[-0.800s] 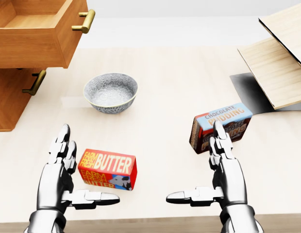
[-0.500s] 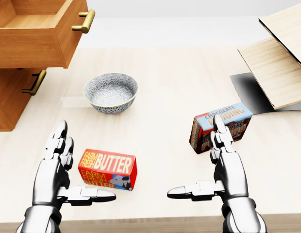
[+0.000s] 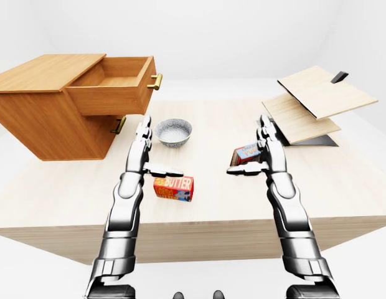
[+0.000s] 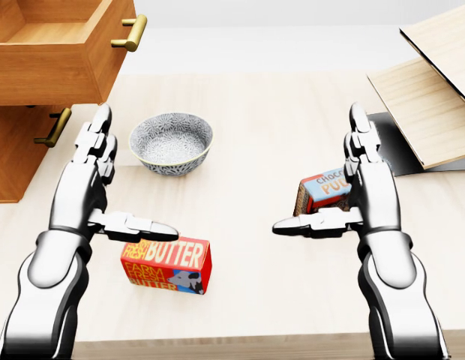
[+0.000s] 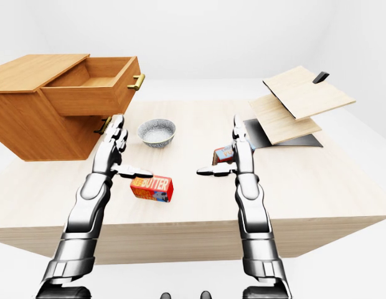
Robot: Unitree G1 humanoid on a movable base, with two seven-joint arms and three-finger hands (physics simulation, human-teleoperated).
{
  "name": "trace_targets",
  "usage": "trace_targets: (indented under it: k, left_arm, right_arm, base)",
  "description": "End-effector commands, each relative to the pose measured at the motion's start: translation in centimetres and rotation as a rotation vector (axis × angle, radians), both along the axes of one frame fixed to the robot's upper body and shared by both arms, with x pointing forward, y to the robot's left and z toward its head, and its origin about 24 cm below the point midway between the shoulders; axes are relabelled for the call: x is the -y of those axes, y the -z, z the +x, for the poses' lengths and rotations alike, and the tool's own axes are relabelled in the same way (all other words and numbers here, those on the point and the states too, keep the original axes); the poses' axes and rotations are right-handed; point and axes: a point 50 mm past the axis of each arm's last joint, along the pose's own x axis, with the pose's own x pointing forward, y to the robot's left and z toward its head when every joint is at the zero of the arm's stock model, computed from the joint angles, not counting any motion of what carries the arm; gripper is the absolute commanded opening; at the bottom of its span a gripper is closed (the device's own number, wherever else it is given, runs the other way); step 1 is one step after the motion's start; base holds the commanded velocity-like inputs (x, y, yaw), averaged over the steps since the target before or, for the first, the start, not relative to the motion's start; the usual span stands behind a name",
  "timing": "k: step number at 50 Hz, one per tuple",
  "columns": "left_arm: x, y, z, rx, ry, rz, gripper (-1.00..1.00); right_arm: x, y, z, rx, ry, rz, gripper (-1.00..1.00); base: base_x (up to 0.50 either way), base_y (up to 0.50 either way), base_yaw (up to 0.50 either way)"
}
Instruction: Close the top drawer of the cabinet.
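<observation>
Matt wooden cabinet (image 3: 50, 118) – brass-like handle (image 3: 155, 81), glossy metal robot hand (image 4: 94, 180).

Cabinet (image 3: 37, 118) is mid-brown wood grain; drawer (image 3: 112, 93) same wood, lighter inside, with brass-yellow handle (image 3: 155, 81). Lower handle (image 4: 54, 127) is darker brass. Counter (image 4: 255, 112) is pale beige wood grain. Bowl (image 4: 171, 142) is grey with a fine white pattern and a thin yellowish rim. Butter box (image 4: 166, 264) is red and orange, white "BUTTER" lettering, small black-and-white cow picture. Pudding box (image 4: 322, 191) has a light-blue top with orange lettering, dark brown and red sides. Boards (image 3: 317, 99) are light tan wood over a black base. Both hands, left (image 4: 90, 172) and right (image 4: 367, 180), are glossy silver with dark joints. Background is plain white.
</observation>
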Motion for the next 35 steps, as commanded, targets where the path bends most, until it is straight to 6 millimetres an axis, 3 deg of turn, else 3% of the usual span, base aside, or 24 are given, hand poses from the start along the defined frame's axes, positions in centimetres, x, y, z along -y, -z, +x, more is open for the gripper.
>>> trace_targets:
  k: [1, 6, 9, 17, 23, 30, 35]
  left_arm:
    - [0.4, -4.0, 4.0, 0.056, 0.004, 0.044, 1.0]
    - [1.4, -7.8, 5.8, 0.128, 0.027, 0.075, 1.0]
    - [1.7, -8.8, 6.9, 0.118, 0.018, 0.077, 1.0]
    - [2.1, -9.1, 9.2, 0.016, -0.002, 0.083, 1.0]
    - [2.7, -10.8, 10.8, -0.012, 0.002, 0.098, 1.0]
    - [3.1, -13.2, 11.1, 0.009, -0.002, 0.096, 1.0]
    - [2.8, -12.6, 11.2, 0.004, -0.03, 0.092, 1.0]
  right_arm:
    - [1.3, -5.4, 2.6, 0.149, 0.04, -0.028, 1.0]
    - [1.6, -6.9, 4.5, 0.146, 0.072, -0.06, 1.0]
    - [1.6, -7.3, 5.4, 0.129, 0.077, -0.073, 1.0]
    - [1.5, -7.6, 7.4, 0.067, 0.084, -0.105, 1.0]
    - [1.6, -8.5, 9.0, 0.018, 0.095, -0.14, 1.0]
    - [1.5, -8.8, 9.9, -0.029, 0.107, -0.164, 1.0]
    - [1.2, -8.5, 10.1, -0.047, 0.101, -0.17, 1.0]
  base:
    - [0.0, 0.0, 0.0]
    - [0.0, 0.0, 0.0]
    - [0.0, 0.0, 0.0]
    - [0.0, 0.0, 0.0]
    - [0.0, 0.0, 0.0]
    - [0.0, 0.0, 0.0]
    - [0.0, 0.0, 0.0]
